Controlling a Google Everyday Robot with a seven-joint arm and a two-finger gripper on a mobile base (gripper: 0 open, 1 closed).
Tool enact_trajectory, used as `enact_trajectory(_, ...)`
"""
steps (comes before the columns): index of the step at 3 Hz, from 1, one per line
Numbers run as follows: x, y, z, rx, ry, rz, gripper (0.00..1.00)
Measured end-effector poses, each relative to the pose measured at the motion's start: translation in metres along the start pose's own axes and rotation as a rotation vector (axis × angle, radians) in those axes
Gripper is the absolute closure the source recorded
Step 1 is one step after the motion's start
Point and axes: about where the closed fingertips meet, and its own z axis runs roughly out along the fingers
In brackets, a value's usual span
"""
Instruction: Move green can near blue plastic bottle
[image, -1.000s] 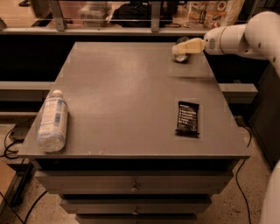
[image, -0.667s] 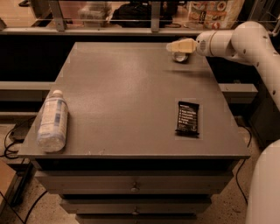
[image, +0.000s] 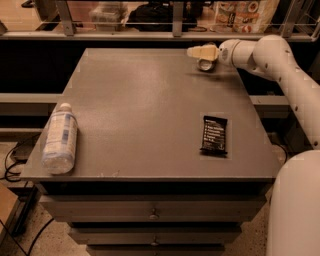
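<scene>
We see the white robot arm (image: 280, 65) reaching in from the right, w/ its cream-coloured gripper (image: 196, 51) over the far right part of the grey square tabletop (image: 140, 95), pointing left. Directly below the gripper in this view sits the small dark-green metal can (image: 205, 65), its silver top showing, close to the far edge of the tabletop. Gripper & can overlap from this angle, so we can't tell if they touch. We also can't tell how far the jaws are open, but they haven't got hold of anything.

The clear ribbed plastic bottle (image: 60, 140), w/ pale bluish-white label and white cap, lies on its side at the near left corner. It runs along the left edge, cap toward the far side. Can & bottle are well apart, approx. at diagonally opp. corners.

A flat black snack bar wrapper (image: 214, 135) lies on the right side of the tabletop, nearer the front edge, apart from both can and bottle.

Below the tabletop are drawer fronts (image: 154, 216) w/ small knobs. Dark cables (image: 12, 157) lie on the floor at left. Behind the tabletop runs a metal rail (image: 150, 35), w/ bags beyond it.
</scene>
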Motion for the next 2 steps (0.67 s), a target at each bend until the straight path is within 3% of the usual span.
enact_trajectory(1, 0.0117, -0.0077, 0.0152, 0.021, 0.007, 0.033, 0.03)
enact_trajectory(2, 0.0178, -0.0094, 0.0206, 0.027, 0.024, 0.042, 0.26)
